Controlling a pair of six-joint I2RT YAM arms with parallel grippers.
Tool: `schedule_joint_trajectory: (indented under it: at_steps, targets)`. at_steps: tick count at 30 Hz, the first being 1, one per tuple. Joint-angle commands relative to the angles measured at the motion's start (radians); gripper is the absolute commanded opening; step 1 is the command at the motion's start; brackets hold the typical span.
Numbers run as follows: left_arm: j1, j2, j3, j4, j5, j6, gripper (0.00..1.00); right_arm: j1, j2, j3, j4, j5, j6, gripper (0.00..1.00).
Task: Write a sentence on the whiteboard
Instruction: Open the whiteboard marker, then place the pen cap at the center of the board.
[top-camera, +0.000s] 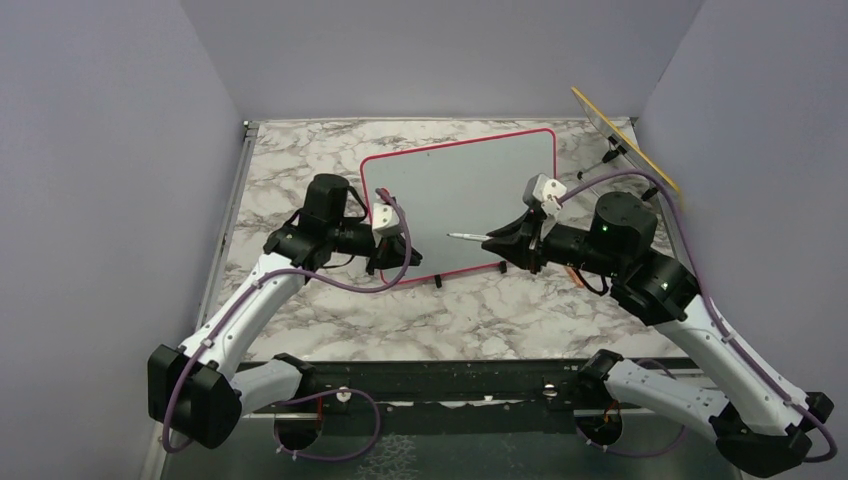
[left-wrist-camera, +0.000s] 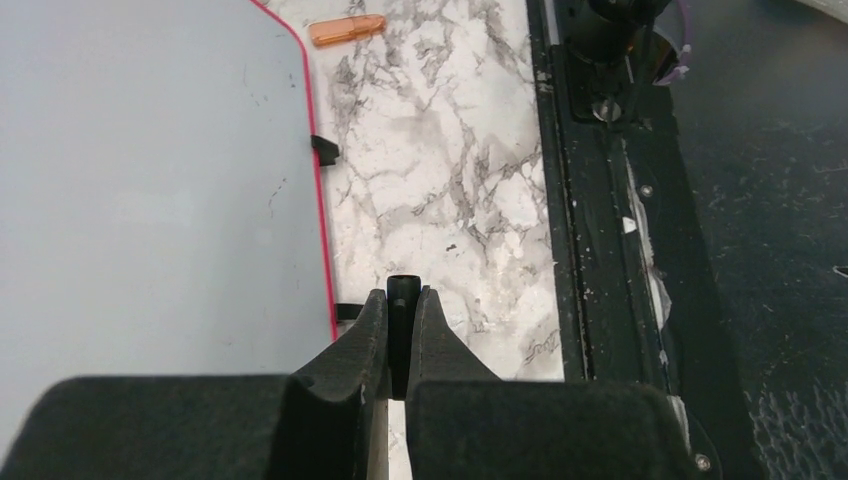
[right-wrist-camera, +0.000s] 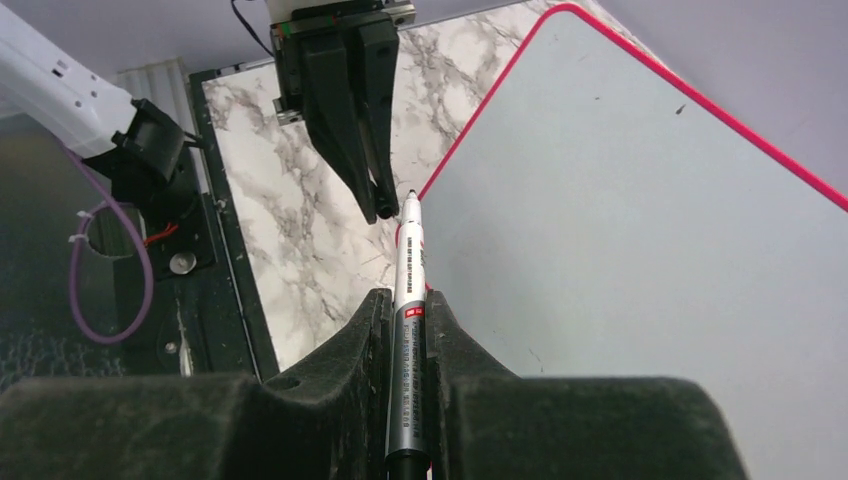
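The whiteboard (top-camera: 470, 185) with its pink-red frame lies on the marble table; it also shows in the left wrist view (left-wrist-camera: 150, 170) and the right wrist view (right-wrist-camera: 620, 230). No sentence shows on it, only a few tiny dark specks. My right gripper (top-camera: 508, 243) is shut on a silver marker (right-wrist-camera: 408, 270), uncapped, whose tip (top-camera: 452, 236) points left above the board's lower left part. My left gripper (top-camera: 398, 264) is shut on a small black marker cap (left-wrist-camera: 401, 290) beside the board's lower left corner, close to the marker tip.
A small orange piece (left-wrist-camera: 345, 30) lies on the table near the board's front edge. A yellow-edged panel (top-camera: 625, 135) on a wire stand leans at the back right. Grey walls enclose the table on three sides. The black base rail (top-camera: 440, 378) runs along the near edge.
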Motion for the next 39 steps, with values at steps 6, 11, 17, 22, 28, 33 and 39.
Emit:
schedule_joint_trajectory:
  at_steps: [6,11,17,22,28,33,39]
  targets:
    - [0.022,-0.114,0.026,0.110,-0.437,-0.187,0.00,0.000,-0.014,-0.049,0.120,0.171,0.039,0.01]
    - [0.022,-0.193,0.015,0.183,-0.847,-0.387,0.00,0.000,-0.022,-0.099,0.194,0.268,0.065,0.01]
    - [0.030,-0.147,0.038,0.081,-1.253,-0.548,0.00,-0.001,-0.037,-0.159,0.287,0.357,0.100,0.01]
    - [0.101,-0.086,0.049,0.048,-1.317,-0.628,0.00,0.000,-0.021,-0.174,0.309,0.393,0.128,0.01]
    - [0.227,0.041,0.048,0.057,-1.264,-0.681,0.00,0.000,-0.020,-0.207,0.346,0.379,0.134,0.01]
    - [0.304,0.191,0.064,0.062,-1.239,-0.719,0.00,0.000,-0.014,-0.211,0.347,0.378,0.127,0.01]
    - [0.335,0.345,0.089,0.062,-1.224,-0.752,0.00,0.000,-0.023,-0.249,0.381,0.366,0.073,0.01]
